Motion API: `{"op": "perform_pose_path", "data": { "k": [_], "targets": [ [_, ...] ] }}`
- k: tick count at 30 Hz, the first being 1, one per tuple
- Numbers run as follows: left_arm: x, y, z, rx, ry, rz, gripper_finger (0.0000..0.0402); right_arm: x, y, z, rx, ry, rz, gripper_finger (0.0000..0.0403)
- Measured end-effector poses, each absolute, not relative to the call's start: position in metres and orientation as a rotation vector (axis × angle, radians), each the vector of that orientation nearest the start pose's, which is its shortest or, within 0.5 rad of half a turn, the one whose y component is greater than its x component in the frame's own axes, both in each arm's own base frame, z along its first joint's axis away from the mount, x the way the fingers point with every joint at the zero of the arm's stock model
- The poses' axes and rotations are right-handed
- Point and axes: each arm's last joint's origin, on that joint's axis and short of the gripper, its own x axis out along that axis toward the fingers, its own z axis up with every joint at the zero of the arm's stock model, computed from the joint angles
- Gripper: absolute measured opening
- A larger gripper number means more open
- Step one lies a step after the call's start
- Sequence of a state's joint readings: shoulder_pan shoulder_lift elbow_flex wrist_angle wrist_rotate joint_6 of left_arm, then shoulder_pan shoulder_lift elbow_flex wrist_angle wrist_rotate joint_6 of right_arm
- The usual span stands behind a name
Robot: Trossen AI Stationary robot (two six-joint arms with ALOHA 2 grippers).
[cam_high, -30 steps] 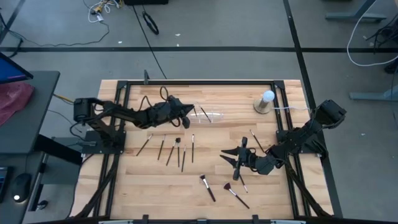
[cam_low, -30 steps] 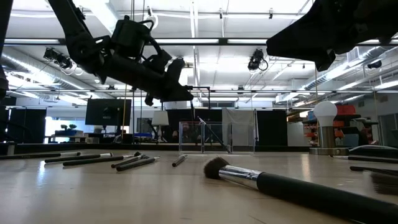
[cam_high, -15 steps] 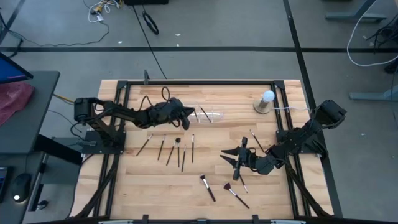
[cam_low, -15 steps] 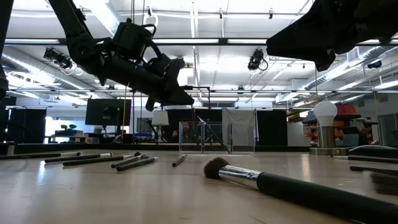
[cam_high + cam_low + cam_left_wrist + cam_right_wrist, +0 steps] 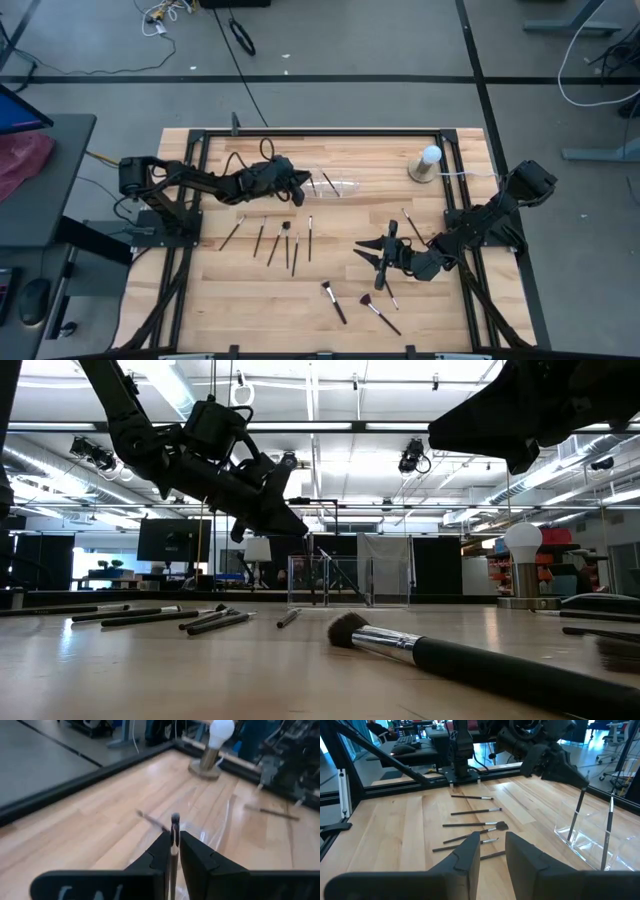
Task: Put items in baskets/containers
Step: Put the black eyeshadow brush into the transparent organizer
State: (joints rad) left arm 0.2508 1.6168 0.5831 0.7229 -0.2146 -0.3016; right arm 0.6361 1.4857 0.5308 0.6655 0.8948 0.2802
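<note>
Hanging over the clear tray [image 5: 338, 186] at the far middle of the table, one thin brush [image 5: 174, 840] sits pinched between the fingers of the left gripper [image 5: 173, 851], its tip poking up past them. The jaws are closed on it, though only lightly by the look. One brush [image 5: 608, 837] already stands leaning in the tray. These brushes look light, stiff and slick along the handle, soft only at the tip, so the mid-handle is the place to take hold, and a loose pinch could let one slide. The tray looks light too and could shift if bumped. A row of brushes [image 5: 275, 239] lies left of centre, with more [image 5: 333, 301] toward the near edge. The right gripper [image 5: 385, 255] waits well above the table at right of centre, its fingers parted and empty. A white ball on a tan base [image 5: 427, 163] stands at the far right.
</note>
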Motion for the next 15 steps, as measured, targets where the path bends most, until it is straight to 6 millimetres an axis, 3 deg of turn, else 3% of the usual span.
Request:
{"op": "perform_pose_path", "data": {
  "k": [10, 15],
  "targets": [
    [0.286, 0.094, 0.159, -0.230, 0.244, 0.540, 0.0138, 0.231, 0.142, 0.177, 0.076, 0.171, -0.284, 0.0093],
    [0.282, 0.094, 0.174, -0.181, 0.209, 0.508, 0.0161, 0.231, 0.142, 0.177, 0.076, 0.171, -0.286, 0.0093]
  ]
}}
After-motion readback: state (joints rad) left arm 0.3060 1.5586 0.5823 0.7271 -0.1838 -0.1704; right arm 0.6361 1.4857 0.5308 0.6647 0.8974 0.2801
